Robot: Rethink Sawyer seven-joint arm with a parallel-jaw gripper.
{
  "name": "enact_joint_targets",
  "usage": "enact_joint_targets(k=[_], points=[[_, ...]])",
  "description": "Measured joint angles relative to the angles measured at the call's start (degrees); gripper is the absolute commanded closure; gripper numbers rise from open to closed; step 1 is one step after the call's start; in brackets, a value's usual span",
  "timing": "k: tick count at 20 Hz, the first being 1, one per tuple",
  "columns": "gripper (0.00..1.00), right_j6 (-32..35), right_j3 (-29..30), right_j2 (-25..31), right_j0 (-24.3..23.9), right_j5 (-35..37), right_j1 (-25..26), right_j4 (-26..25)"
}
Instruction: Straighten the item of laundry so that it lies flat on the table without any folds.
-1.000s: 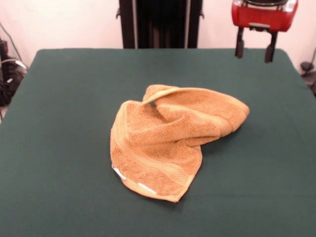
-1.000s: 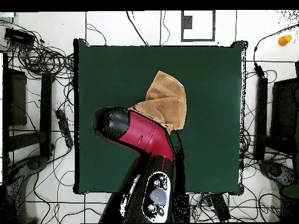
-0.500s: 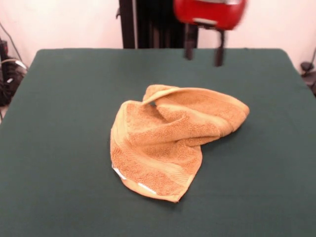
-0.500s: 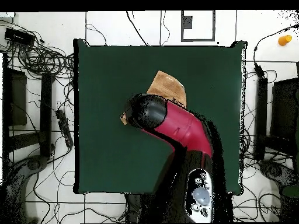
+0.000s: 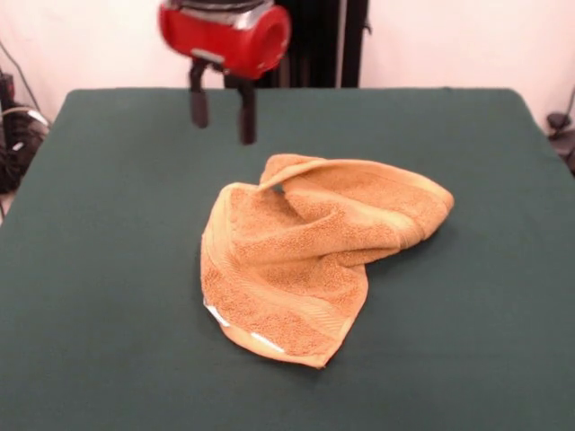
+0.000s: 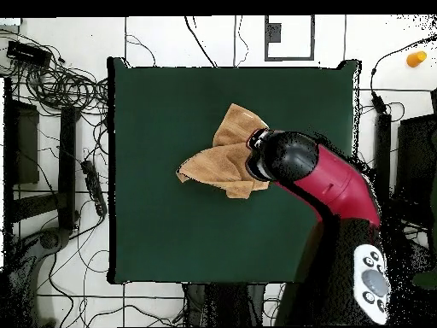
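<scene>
Golden-orange terry, the item of laundry (image 5: 310, 260) lies crumpled near the middle of the table (image 5: 108, 269), folded over itself. Its nearest corner, edged with small white tag pieces, points toward the camera in the front view; from there the cloth runs back and to the right, its long axis slanting toward a rounded far-right end. A raised fold arches along its far edge. Beyond that far edge and to the left in the front view, the gripper (image 5: 222, 108) hangs above the green cloth, its two dark fingers (image 5: 245, 112) parted, holding nothing and clear of the towel. Overhead, the red arm (image 6: 333, 184) covers the towel's side.
</scene>
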Motion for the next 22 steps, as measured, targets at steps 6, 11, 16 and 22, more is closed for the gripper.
enact_joint_targets(k=[6, 11, 16, 22], points=[[0.0, 0.0, 0.0, 1.1, -1.4, -4.5, 2.7, -2.7], [0.0, 0.0, 0.0, 2.4, -1.0, -6.6, 4.3, -3.9], [0.0, 0.0, 0.4, 3.5, -0.1, -7.6, 5.1, -3.9], [0.0, 0.0, 1.7, 3.9, 1.3, -7.6, 5.1, -4.0]])
